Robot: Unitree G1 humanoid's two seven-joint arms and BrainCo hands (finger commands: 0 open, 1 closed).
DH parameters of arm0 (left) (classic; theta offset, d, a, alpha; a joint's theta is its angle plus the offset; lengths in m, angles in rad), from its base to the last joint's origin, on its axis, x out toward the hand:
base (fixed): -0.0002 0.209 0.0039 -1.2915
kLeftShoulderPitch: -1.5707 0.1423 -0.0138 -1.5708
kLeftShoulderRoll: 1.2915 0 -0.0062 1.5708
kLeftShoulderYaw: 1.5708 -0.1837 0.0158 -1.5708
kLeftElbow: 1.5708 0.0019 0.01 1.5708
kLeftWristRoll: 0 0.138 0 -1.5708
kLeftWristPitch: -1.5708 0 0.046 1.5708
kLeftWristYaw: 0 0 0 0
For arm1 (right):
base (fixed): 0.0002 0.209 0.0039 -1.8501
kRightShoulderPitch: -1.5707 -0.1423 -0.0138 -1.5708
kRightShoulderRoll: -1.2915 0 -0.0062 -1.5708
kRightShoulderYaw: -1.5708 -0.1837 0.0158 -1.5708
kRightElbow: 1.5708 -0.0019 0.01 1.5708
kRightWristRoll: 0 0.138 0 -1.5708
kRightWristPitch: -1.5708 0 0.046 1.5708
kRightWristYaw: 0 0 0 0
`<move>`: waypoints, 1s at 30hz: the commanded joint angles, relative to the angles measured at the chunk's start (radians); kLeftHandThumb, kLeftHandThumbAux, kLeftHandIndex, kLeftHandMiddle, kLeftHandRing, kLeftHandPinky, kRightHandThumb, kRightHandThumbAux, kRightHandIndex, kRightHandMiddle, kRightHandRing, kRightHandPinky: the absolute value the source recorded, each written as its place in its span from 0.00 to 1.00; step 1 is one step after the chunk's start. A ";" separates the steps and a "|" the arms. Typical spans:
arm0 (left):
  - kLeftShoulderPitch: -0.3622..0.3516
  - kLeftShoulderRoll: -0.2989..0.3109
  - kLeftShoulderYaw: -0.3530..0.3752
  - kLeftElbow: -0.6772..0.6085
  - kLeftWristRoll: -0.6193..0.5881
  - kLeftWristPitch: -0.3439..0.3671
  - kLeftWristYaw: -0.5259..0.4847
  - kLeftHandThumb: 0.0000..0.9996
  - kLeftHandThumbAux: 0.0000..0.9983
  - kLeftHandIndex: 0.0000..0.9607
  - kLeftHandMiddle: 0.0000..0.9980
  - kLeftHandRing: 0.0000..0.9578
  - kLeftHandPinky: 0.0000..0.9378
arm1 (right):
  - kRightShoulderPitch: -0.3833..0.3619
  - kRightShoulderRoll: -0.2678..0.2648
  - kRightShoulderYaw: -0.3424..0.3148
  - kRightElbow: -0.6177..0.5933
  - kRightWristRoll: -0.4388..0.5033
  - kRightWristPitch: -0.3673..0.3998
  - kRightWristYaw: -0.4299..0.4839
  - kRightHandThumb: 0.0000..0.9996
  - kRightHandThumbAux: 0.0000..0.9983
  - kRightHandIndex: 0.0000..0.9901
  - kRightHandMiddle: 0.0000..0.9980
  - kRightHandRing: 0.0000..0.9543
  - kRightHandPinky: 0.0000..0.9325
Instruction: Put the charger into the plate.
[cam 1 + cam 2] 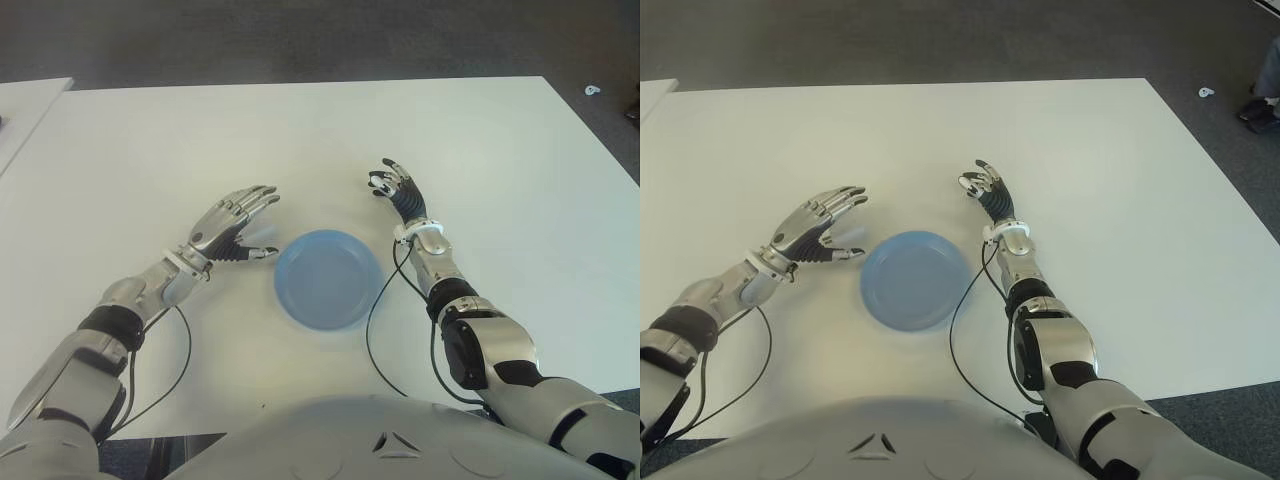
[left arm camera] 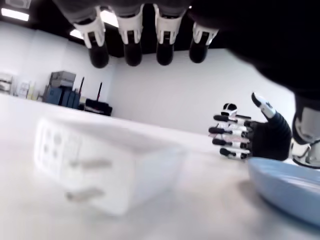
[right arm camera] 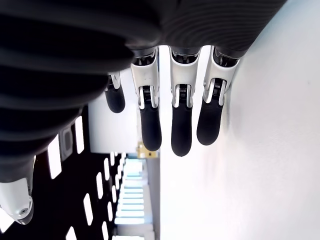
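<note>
Left wrist view shows one white charger [image 2: 100, 167] lying under the spread-fingered left hand [image 1: 235, 225], left of one blue plate [image 1: 328, 278], while the right hand [image 1: 398, 195], fingers apart, holds nothing.

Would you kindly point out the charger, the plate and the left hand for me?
charger [image 2: 107, 167]: left wrist view, on its white body beside the prongs.
plate [image 1: 327, 278]: left eye view, on its bare blue floor.
left hand [image 1: 232, 225]: left eye view, on the back of the open hand.
</note>
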 commanded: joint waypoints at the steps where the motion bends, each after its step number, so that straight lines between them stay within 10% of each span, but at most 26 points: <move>1: 0.043 0.023 0.038 -0.063 -0.018 0.047 -0.069 0.12 0.34 0.00 0.00 0.00 0.00 | 0.075 0.011 0.002 0.059 -0.005 0.066 -0.002 0.08 0.56 0.11 0.31 0.33 0.33; 30: 0.157 0.010 0.122 -0.172 -0.005 0.226 -0.159 0.14 0.28 0.00 0.00 0.00 0.00 | 0.072 0.011 0.012 0.058 -0.013 0.057 -0.004 0.08 0.56 0.12 0.31 0.34 0.36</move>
